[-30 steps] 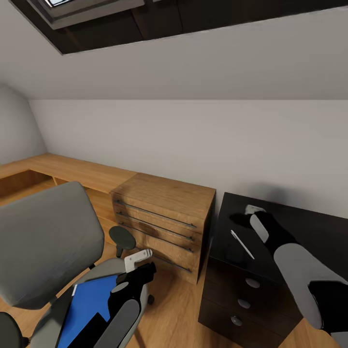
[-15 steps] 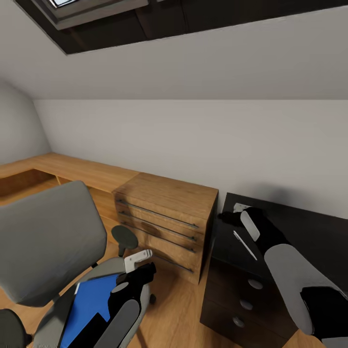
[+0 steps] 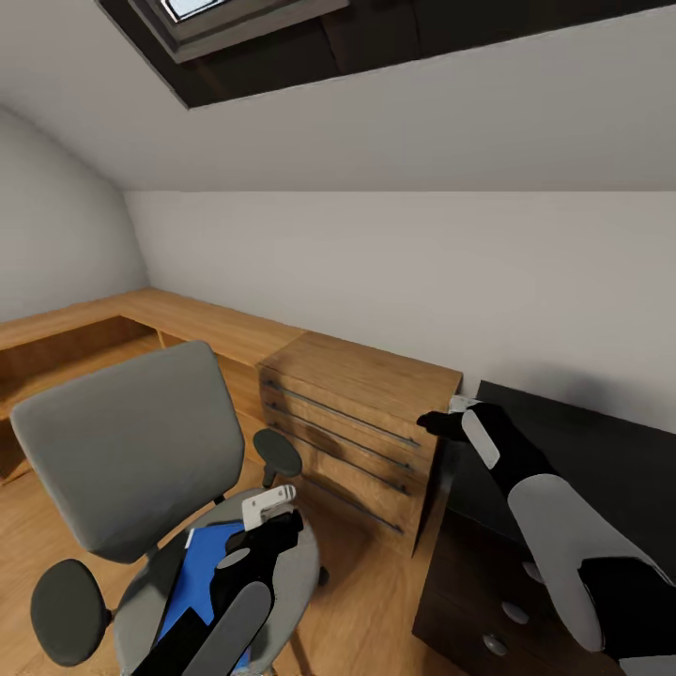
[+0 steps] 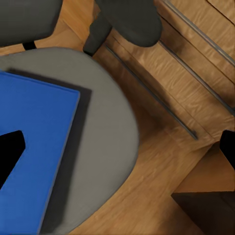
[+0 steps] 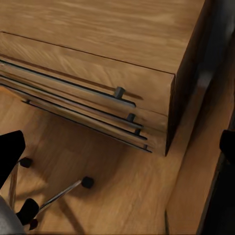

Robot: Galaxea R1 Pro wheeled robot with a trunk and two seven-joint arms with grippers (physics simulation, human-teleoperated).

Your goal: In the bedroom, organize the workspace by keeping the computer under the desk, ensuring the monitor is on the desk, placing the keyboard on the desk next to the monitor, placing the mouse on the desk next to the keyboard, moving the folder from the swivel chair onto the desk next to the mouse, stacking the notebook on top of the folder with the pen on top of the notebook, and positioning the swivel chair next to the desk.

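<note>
Soft even light, mild blur

**Chair left, drawers centre, table right**

The swivel chair (image 3: 141, 488) stands on the floor at the left, with the folder (image 3: 202, 577) lying on its seat. Just right of the chair, against the back wall, stands a wooden drawer unit (image 3: 361, 422), joined on its left to a low shelf unit (image 3: 113, 324) running along the wall into the corner. Right of the drawers, close beside them, stands the table (image 3: 582, 441), with drawers (image 3: 512, 610) under its near end.
</note>
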